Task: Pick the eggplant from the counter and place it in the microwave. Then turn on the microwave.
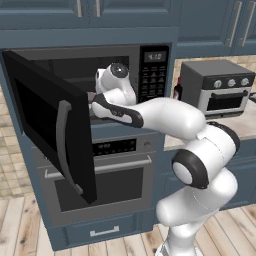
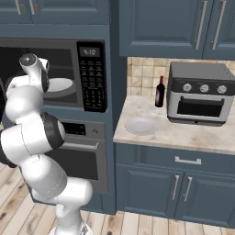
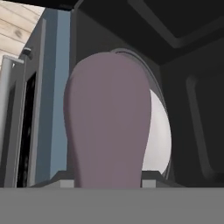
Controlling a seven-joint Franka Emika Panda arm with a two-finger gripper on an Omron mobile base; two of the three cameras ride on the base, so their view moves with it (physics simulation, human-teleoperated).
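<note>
The microwave [image 1: 100, 80] has its door [image 1: 55, 130] swung wide open, and the white arm reaches into it. In the hand view the purple eggplant [image 3: 109, 127] is very big and close, just in front of the white plate [image 3: 159, 131] inside the dark box — it looks held, but the hand's fingers are hidden, so I cannot tell if they are squeezed on it. Off to the right, the surface [image 2: 183, 131] carries a pale plate [image 2: 141, 125], a dark red bottle [image 2: 159, 92] and a grey toaster oven [image 2: 199, 94]. The steel oven [image 1: 100, 175] sits below the microwave.
</note>
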